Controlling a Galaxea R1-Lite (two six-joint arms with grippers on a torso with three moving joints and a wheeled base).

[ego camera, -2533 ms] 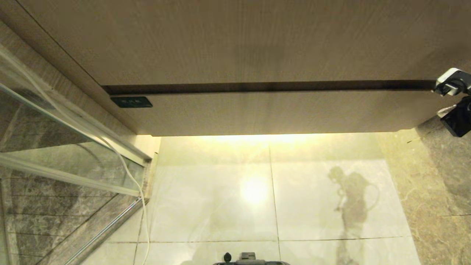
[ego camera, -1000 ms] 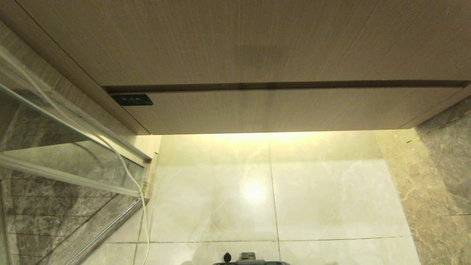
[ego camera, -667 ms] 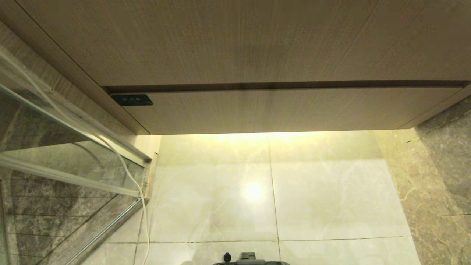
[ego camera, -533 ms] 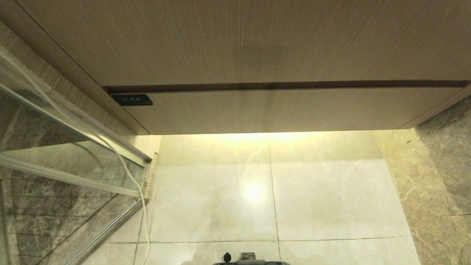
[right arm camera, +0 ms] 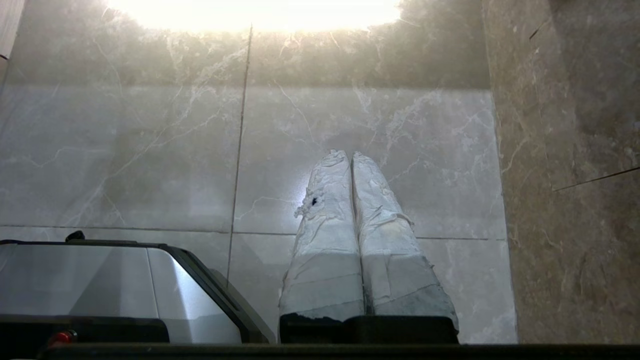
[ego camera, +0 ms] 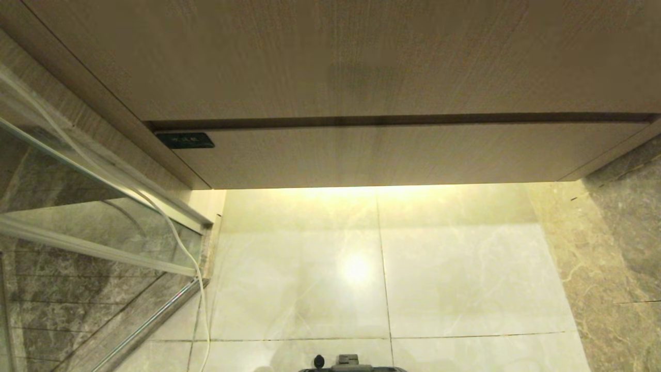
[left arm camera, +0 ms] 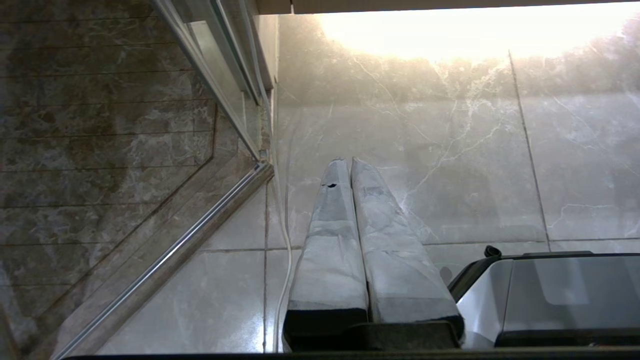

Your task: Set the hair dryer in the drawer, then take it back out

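The drawer [ego camera: 382, 155] sits flush shut, both the left gripper [left arm camera: 350, 162] and right gripper [right arm camera: 349, 155] hang closed and empty over the floor [ego camera: 439, 279], and the dryer is nowhere visible, so the task looks finished or nearly so.

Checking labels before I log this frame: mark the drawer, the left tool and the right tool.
drawer [ego camera: 392, 155]: head view, middle of its plain front, which is shut.
left tool [left arm camera: 348, 161]: left wrist view, tips of its shut fingers.
right tool [right arm camera: 349, 154]: right wrist view, tips of its shut fingers.
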